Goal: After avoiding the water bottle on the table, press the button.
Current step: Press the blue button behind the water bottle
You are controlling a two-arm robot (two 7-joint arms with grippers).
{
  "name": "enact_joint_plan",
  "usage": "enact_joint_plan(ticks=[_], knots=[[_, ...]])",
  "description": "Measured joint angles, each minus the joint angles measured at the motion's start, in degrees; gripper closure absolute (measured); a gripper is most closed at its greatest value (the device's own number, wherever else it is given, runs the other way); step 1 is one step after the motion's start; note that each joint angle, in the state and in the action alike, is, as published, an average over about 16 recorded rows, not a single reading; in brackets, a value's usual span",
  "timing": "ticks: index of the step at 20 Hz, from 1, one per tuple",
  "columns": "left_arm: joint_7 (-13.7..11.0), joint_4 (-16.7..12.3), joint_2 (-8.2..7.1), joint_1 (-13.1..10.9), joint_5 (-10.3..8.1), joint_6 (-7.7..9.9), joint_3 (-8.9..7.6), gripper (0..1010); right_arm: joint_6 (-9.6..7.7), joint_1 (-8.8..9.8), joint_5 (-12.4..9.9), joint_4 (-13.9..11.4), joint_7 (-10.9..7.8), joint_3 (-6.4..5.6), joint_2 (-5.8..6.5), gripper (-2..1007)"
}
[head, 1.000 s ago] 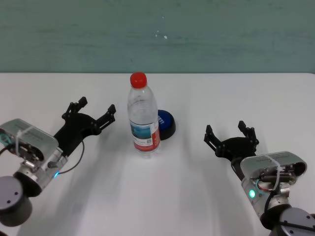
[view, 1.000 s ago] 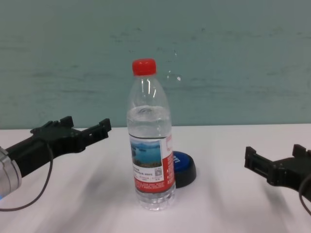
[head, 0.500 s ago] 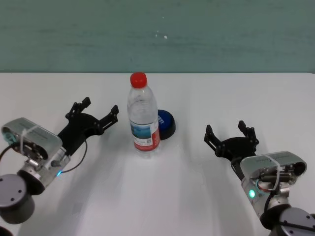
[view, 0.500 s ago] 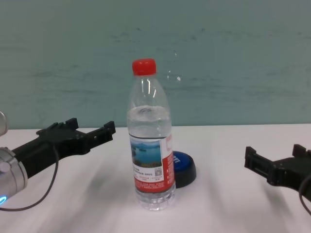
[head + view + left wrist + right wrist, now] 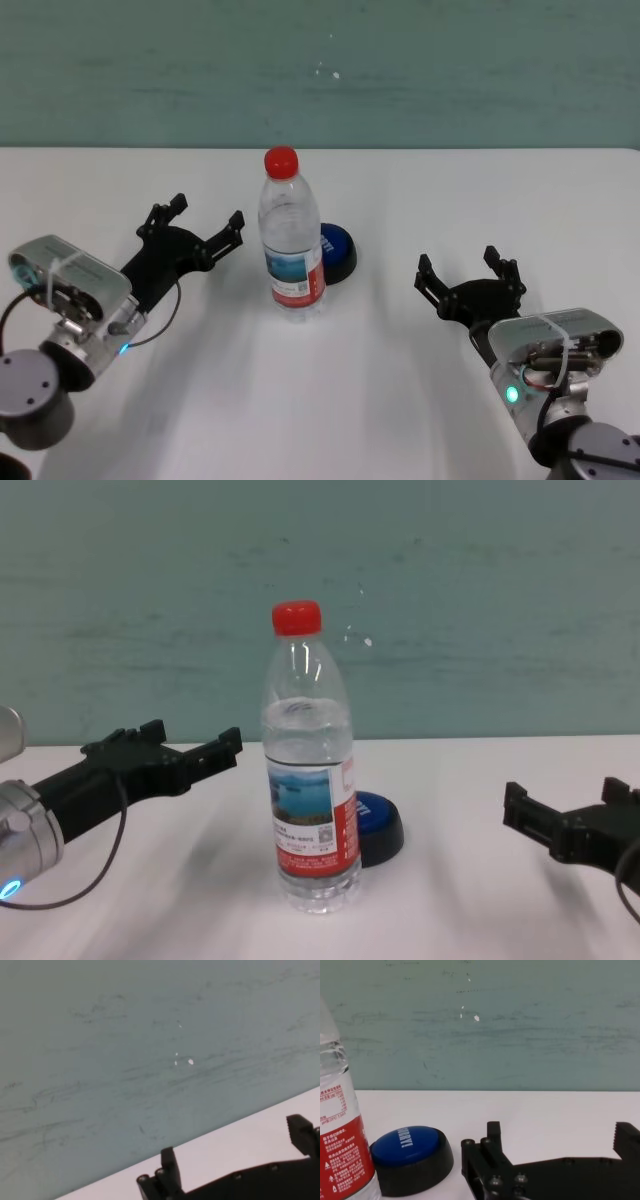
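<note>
Bottle blocks the near-side line to the button — we go around it.

The water bottle [image 5: 291, 240] stands upright mid-table [image 5: 330, 400], long axis vertical; the button [image 5: 337, 250] sits touching or just behind it, on the far-right side, toward the table's far edge. Our left gripper [image 5: 196, 226] hovers just left of the bottle with jaws spread wide and empty — the bottle lies between it and the button. Our right gripper [image 5: 468, 272] sits toward the near right edge, jaws also wide and empty, with a clear line to the button in its wrist view. We judge the right arm has the unobstructed path; the left must arc behind the bottle.
</note>
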State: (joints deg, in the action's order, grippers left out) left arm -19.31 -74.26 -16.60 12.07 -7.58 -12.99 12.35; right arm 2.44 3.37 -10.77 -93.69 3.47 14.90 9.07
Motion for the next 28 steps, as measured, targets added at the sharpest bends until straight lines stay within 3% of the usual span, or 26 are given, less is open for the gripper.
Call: enact_joint_plan(ticks=[28], knots=[[1.6, 6.5, 2.65, 5.0, 3.42, -1.95, 1.28, 0, 0.00, 0.00, 0.0, 0.0, 0.00, 0.00, 0.00, 1]])
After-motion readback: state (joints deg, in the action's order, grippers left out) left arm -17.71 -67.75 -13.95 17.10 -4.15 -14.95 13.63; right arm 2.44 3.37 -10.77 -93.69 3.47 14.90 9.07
